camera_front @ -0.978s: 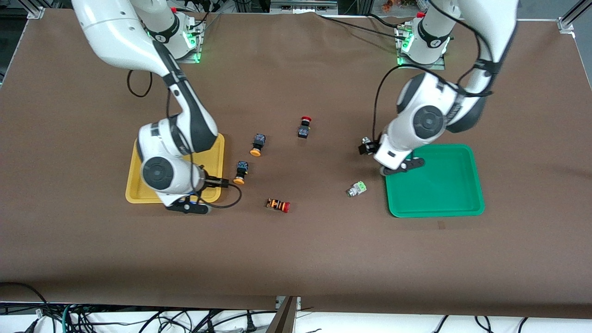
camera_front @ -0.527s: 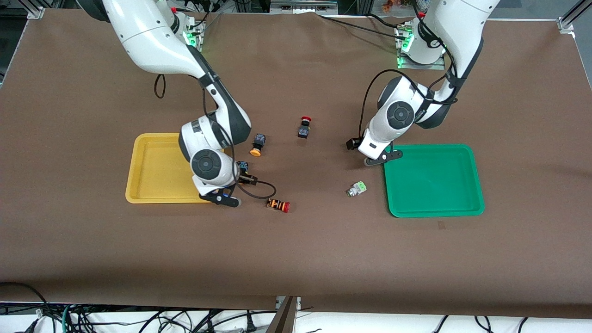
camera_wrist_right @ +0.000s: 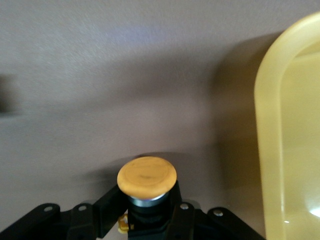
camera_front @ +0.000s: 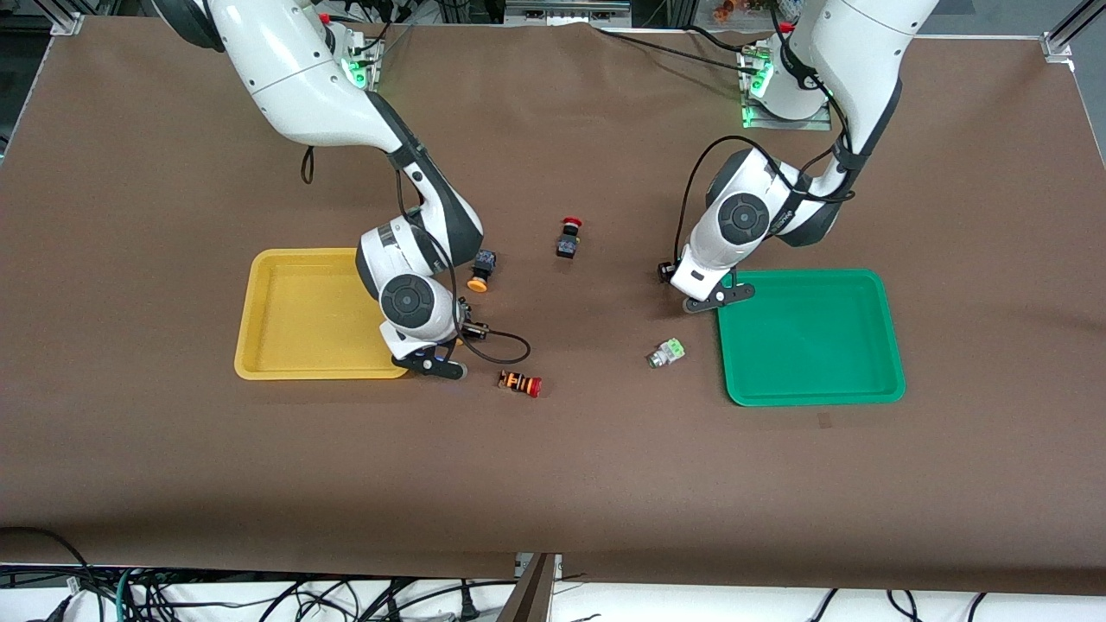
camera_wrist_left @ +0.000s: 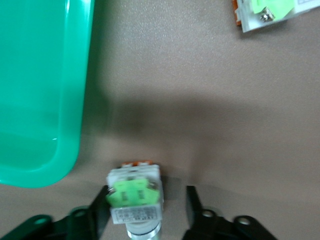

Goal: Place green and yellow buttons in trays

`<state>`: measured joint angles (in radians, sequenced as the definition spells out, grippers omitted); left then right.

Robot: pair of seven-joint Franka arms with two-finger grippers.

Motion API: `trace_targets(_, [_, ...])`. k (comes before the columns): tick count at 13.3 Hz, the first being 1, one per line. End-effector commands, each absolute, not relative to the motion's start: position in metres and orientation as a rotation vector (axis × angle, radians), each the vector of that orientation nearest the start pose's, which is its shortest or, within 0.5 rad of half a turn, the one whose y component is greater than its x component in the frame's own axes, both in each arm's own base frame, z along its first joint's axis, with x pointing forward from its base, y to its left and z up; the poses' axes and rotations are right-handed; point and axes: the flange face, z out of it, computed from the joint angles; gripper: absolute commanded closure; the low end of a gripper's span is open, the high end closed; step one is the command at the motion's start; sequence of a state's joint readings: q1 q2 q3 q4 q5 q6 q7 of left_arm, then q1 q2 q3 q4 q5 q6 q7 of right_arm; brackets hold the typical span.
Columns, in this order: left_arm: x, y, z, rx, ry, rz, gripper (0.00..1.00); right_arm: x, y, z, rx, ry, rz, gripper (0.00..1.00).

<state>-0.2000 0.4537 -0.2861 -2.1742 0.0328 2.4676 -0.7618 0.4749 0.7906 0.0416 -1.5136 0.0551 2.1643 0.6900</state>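
My right gripper (camera_front: 430, 359) is down beside the yellow tray (camera_front: 259, 345), at the middle of the side facing the green tray. In the right wrist view it (camera_wrist_right: 146, 202) is closing around the black body of an orange-yellow-capped button (camera_wrist_right: 146, 176), next to the tray's rim (camera_wrist_right: 270, 125). A second yellow button (camera_front: 479, 270) lies farther from the camera. My left gripper (camera_front: 710, 299) is low beside the green tray (camera_front: 812, 337). In the left wrist view it (camera_wrist_left: 146, 196) is open around a grey-and-green button (camera_wrist_left: 135, 197), which lies against one finger. The other green button (camera_front: 666, 352) (camera_wrist_left: 265, 12) lies loose beside the tray (camera_wrist_left: 40, 90).
A black button with a red cap (camera_front: 568, 238) stands mid-table, farther from the camera. An orange-and-black striped button with a red cap (camera_front: 520, 383) lies close to my right gripper, toward the left arm's end. The right wrist cable (camera_front: 505, 350) loops over the table.
My right gripper has moved off the yellow tray and over to the yellow button beside it. My left gripper has moved off the green tray's edge to the table by its corner.
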Motion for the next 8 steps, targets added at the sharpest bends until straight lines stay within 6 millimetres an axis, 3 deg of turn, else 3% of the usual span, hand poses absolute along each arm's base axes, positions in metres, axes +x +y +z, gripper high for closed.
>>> trace_targets(1, [0.493, -0.261, 0.199, -3.068, -0.407, 0.290, 1.00, 0.623, 0.321, 0.230, -3.134, 0.281, 0.300, 1.00])
trace_targets(2, [0.505, -0.261, 0.222, -3.028, -0.400, 0.338, 1.00, 0.632, 0.309, 0.249, -3.144, 0.224, 0.335, 1.00])
trace_targets(3, [0.522, -0.263, 0.250, -2.977, -0.381, 0.387, 1.00, 0.638, 0.285, 0.255, -3.169, 0.160, 0.389, 1.00])
trace_targets(4, [0.538, -0.266, 0.278, -2.929, -0.355, 0.413, 1.00, 0.645, 0.255, 0.264, -3.190, 0.075, 0.429, 1.00])
trace_targets(5, [0.550, -0.264, 0.303, -2.882, -0.314, 0.438, 1.00, 0.651, 0.220, 0.259, -3.199, -0.029, 0.484, 1.00])
trace_targets(6, [0.562, -0.253, 0.314, -2.855, -0.219, 0.424, 1.00, 0.655, 0.183, 0.251, -3.206, -0.089, 0.523, 1.00])
trace_targets(8, [0.586, -0.202, 0.305, -2.813, -0.032, 0.391, 1.00, 0.655, 0.125, 0.230, -3.204, -0.169, 0.582, 1.00])
